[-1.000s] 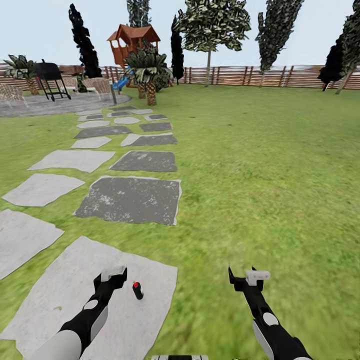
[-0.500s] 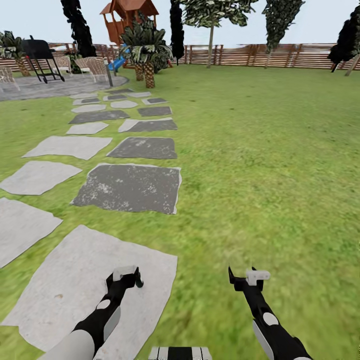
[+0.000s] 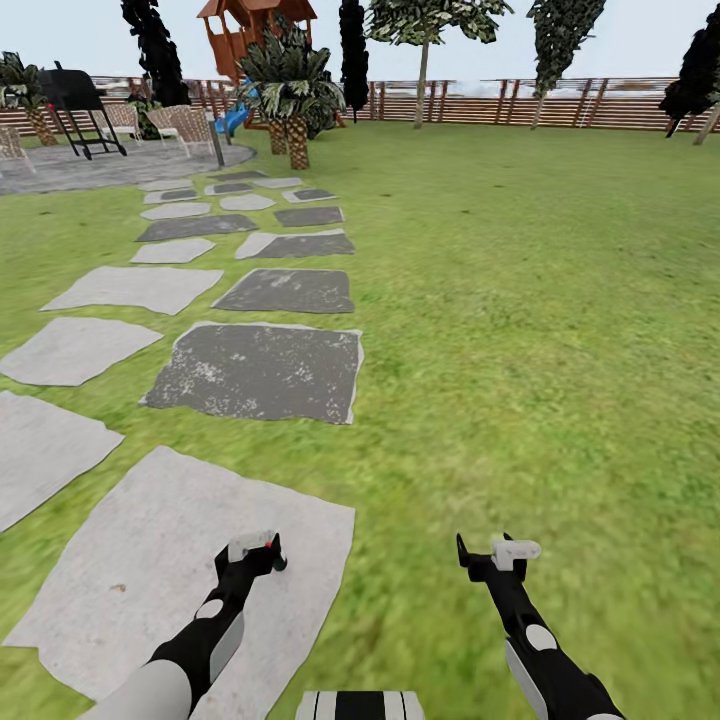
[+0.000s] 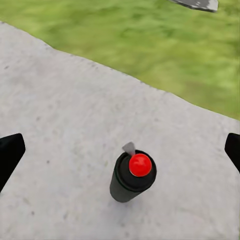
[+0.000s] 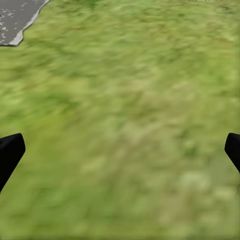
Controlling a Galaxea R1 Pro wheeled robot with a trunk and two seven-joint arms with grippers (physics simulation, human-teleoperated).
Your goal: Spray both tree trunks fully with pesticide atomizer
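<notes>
The pesticide atomizer (image 4: 132, 175) is a short dark can with a red top, upright on a pale paving slab (image 4: 60, 115). My left gripper (image 4: 121, 150) hangs just above it, open, its black fingertips (image 4: 10, 155) far apart on either side. In the head view the left gripper (image 3: 255, 553) covers most of the atomizer (image 3: 271, 543), leaving the red top peeking out. My right gripper (image 3: 490, 558) is open over grass, holding nothing. Two trees (image 3: 421, 85) (image 3: 541, 105) with bare grey trunks stand far off by the fence (image 3: 610, 105) of the garden.
Grey paving slabs (image 3: 255, 370) run ahead on the left toward a patio with a black grill (image 3: 75, 105) and chairs. A palm (image 3: 295, 110) and a wooden play tower (image 3: 250, 30) stand beyond. Wide lawn (image 3: 530, 300) lies ahead and to the right.
My left arm has moved right, over the atomizer, which it now mostly hides in the head view. The head view has tilted down a little. The right arm has not moved.
</notes>
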